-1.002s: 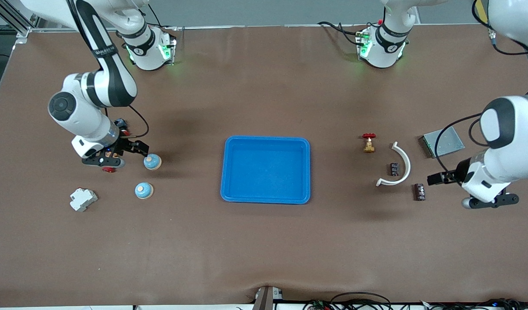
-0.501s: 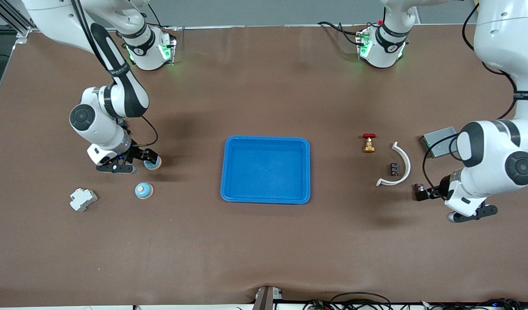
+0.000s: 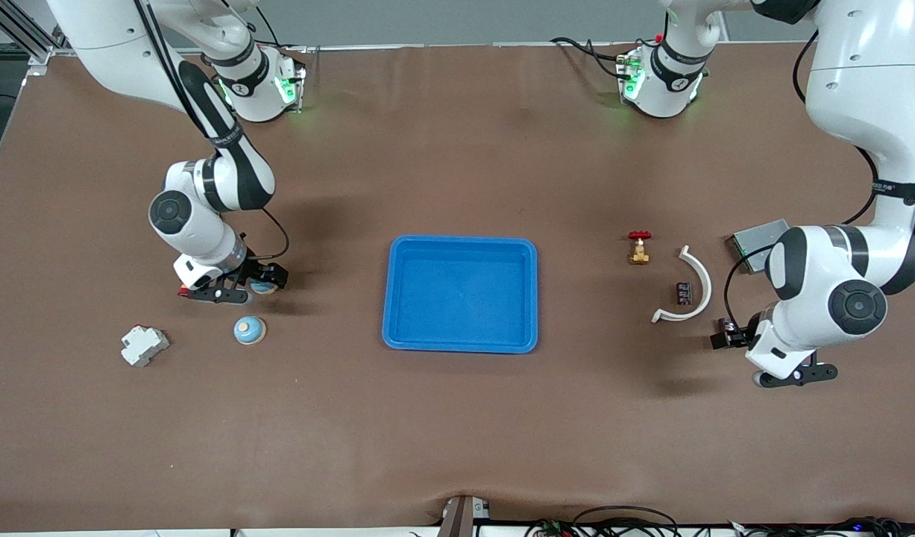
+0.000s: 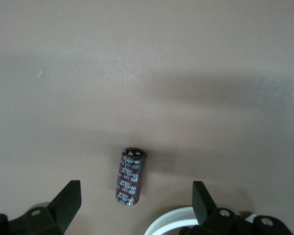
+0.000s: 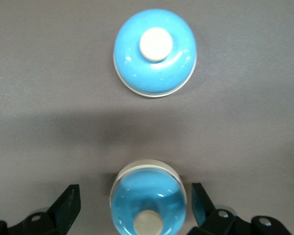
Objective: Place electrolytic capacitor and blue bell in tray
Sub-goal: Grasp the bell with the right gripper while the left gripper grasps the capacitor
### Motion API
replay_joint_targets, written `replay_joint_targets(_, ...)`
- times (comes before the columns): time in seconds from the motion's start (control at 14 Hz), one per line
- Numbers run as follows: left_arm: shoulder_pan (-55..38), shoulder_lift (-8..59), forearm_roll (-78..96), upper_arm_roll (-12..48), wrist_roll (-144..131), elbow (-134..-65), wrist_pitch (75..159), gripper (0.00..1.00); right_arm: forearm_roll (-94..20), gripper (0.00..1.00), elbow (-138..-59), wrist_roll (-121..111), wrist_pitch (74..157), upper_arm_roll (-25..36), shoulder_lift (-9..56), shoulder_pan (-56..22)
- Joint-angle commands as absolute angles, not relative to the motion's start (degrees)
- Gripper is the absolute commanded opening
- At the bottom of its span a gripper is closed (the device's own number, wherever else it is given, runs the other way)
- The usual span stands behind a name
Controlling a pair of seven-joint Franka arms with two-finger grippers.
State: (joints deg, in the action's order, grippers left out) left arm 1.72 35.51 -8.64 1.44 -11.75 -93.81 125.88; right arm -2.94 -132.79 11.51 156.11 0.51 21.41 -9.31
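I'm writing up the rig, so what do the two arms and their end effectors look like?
Both arms have glossy white shells with black joint bands and round dark caps at the joints. Green lights glow at both bases, and black cables run along the wrists. The left end effector and right end effector have black fingers with wedge-shaped tips.

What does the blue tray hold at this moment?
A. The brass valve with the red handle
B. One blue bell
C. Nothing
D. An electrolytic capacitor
C. The tray shows only its bare blue floor; both blue bells sit on the table toward the right arm's end, and the capacitors toward the left arm's end.
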Motion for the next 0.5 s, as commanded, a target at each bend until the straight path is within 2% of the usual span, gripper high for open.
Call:
replay_joint_targets(0.0,2.37,35.24,-9.93,1.76,-11.34,-96.23,128.4,1.0,-3.34,1.0,-133.94,12.48,158.11,0.79,21.62,-9.84)
replay_joint_targets(0.43,2.55,36.12,-9.84,1.76,-10.99,-97.73,128.5,1.0,-3.34,1.0,-133.95,12.04,158.64,0.88,22.41,-9.84)
